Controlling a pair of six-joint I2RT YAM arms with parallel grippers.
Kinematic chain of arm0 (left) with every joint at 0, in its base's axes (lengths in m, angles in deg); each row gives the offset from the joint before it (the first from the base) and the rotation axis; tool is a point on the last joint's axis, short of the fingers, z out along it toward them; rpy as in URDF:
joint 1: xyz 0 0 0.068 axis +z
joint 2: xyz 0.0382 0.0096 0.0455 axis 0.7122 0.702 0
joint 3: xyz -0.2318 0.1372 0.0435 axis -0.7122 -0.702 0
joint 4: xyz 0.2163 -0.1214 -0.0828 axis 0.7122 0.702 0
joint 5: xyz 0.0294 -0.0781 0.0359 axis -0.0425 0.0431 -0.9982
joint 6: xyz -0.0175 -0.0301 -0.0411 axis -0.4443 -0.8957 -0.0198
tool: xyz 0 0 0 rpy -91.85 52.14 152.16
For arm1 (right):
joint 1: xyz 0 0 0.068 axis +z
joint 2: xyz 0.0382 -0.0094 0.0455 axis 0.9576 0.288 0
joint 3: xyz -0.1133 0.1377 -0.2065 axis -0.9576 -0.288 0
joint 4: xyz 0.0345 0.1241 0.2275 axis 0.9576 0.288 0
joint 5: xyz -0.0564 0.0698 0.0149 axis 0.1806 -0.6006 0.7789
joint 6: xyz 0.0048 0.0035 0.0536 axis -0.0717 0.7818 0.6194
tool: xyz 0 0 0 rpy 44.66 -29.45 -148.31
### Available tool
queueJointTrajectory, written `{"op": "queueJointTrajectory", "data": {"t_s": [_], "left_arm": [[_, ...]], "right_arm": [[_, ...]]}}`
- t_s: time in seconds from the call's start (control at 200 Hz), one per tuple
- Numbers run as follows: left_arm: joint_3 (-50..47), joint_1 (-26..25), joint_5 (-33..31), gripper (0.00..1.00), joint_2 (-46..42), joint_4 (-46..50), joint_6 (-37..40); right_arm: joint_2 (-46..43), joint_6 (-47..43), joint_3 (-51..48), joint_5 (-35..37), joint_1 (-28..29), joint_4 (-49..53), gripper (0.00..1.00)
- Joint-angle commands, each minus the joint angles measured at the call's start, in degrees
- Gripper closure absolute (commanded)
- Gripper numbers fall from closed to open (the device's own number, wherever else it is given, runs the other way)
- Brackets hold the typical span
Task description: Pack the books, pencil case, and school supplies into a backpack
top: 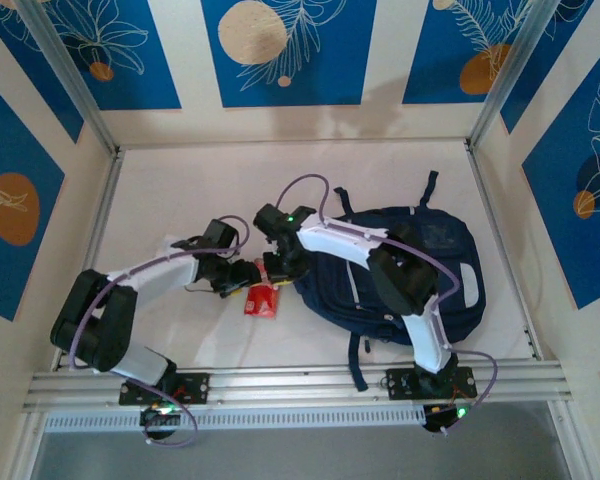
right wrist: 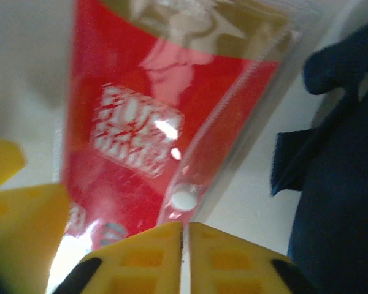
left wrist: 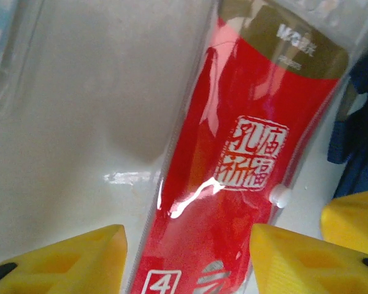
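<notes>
One white counter [top: 180, 200] is seen from above, and the large navy backpack [top: 420, 265] is laid flat on its right half, with straps trailing toward the near edge. The left arm [top: 150, 270] is stretched low across the counter toward the middle. The right arm [top: 380, 260] is bent over the front of the backpack.

Just beside the backpack's left edge, the red packet [top: 261, 300] is lying on the counter, and both arms end over it. Close up, the packet is shown to be a glossy red card inside a clear sleeve [left wrist: 190, 92], with a gold band at one end and a white stamp of characters in the middle.

Now the left gripper [left wrist: 187, 236]: its yellow fingers are held partly apart, one on each side of the packet, which runs up between them. Whether the sleeve is being pressed by either finger cannot be told.

Over to the right gripper [right wrist: 183, 226]: its two fingers are brought together, with only a thin seam left between them, right at the packet's edge nearest the backpack. Whether the clear sleeve is caught in that seam cannot be told.

A small white snap [right wrist: 184, 199] is seen on the sleeve, just beyond those closed fingertips.
</notes>
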Motion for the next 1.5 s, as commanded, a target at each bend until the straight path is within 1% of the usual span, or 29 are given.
{"op": "queueJointTrajectory", "data": {"t_s": [0.0, 0.085, 0.19, 0.425, 0.61, 0.685, 0.81, 0.975, 1.09, 1.24, 1.395, 1.44, 1.495], "left_arm": [[-0.6, 1.3, 2.0, 0.41, 0.4, -1.1, 0.7], [-0.9, 1.7, 2.0, 0.32, 0.8, -1.2, 0.9], [-1.0, 1.9, 3.4, 0.26, 1.8, -1.6, 0.9], [-3.4, 1.9, 9.6, 0.23, 4.1, -8.5, -1.9], [-6.8, 1.9, 18.3, 0.25, 5.7, -21.3, -7.6], [-7.0, 1.9, 20.3, 0.26, 6.0, -24.1, -8.8], [-6.3, 1.9, 21.9, 0.26, 4.9, -24.5, -8.5], [-7.0, 1.8, 26.5, 0.26, 3.8, -28.5, -8.7], [-8.1, 1.8, 28.3, 0.26, 3.6, -30.3, -8.5], [-9.7, 1.9, 31.1, 0.28, 3.8, -36.4, -11.9], [-11.5, 1.9, 32.8, 0.31, 3.2, -44.6, -15.7], [-11.8, 1.9, 32.9, 0.33, 3.3, -45.2, -15.9], [-12.0, 1.9, 32.6, 0.38, 3.6, -44.8, -15.5]], "right_arm": [[2.4, 3.1, 1.7, 5.9, 0.0, 5.0, 0.93], [3.6, 2.9, 1.4, 4.8, -0.2, 4.4, 0.96], [4.9, 1.8, 1.3, 2.3, -0.3, 3.1, 0.99], [5.9, 0.9, -1.3, -3.8, -1.4, -0.7, 1.0], [5.0, 2.1, -5.7, -9.3, -3.2, -5.4, 1.0], [5.0, 1.8, -6.2, -10.8, -3.5, -6.6, 1.0], [5.5, 1.6, -5.7, -10.5, -3.5, -6.4, 1.0], [6.9, 1.6, -4.1, -10.2, -3.5, -5.1, 1.0], [7.0, 1.6, -4.1, -10.2, -3.5, -5.2, 1.0], [7.1, 1.7, -4.8, -10.4, -3.6, -5.4, 1.0], [6.7, 2.1, -6.8, -10.7, -4.1, -6.3, 1.0], [6.4, 2.5, -7.5, -10.9, -4.3, -6.8, 1.0], [6.1, 2.8, -8.2, -11.0, -4.4, -7.3, 1.0]]}}
